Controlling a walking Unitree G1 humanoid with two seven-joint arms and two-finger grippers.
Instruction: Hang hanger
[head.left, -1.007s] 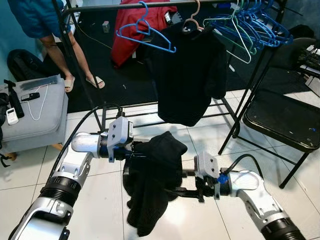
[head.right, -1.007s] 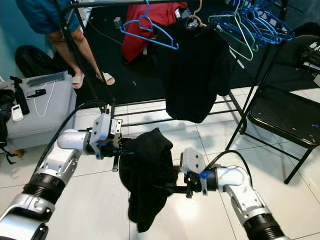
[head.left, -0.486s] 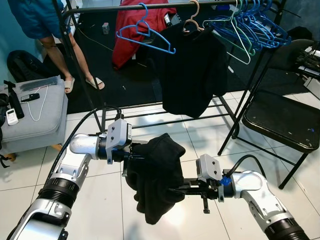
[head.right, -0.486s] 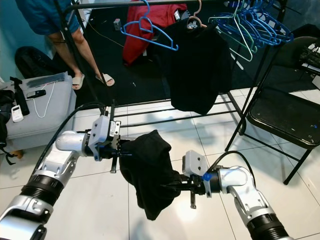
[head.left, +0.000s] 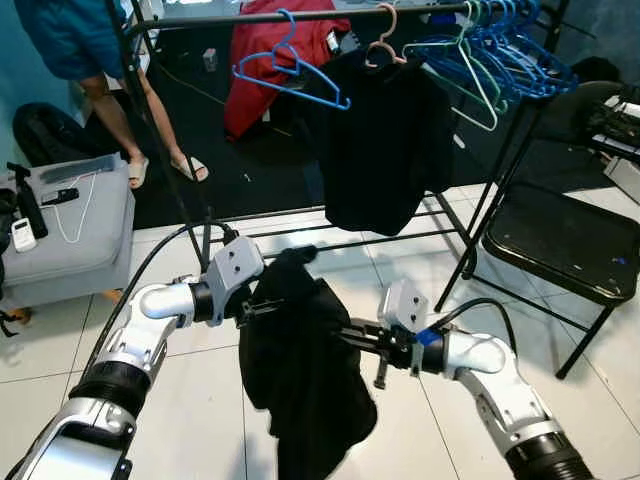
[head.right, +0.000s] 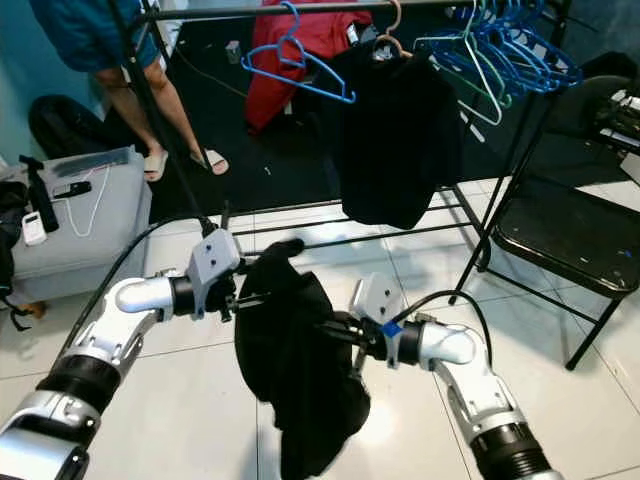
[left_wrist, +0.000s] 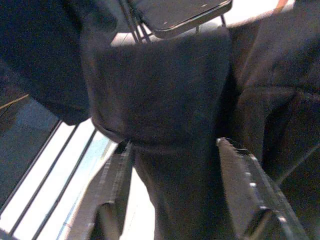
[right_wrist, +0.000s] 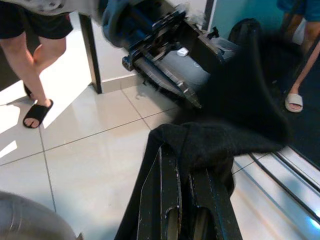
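The left gripper is holding the black garment lower than 1 second ago; left gripper and right gripper are clamping its cloth, well below the rail. Hanging is not yet done.

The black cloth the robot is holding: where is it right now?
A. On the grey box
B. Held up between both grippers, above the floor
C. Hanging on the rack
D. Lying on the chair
B: the black cloth hangs between the left gripper and the right gripper, with its bottom dangling over the tiles, below the rack.
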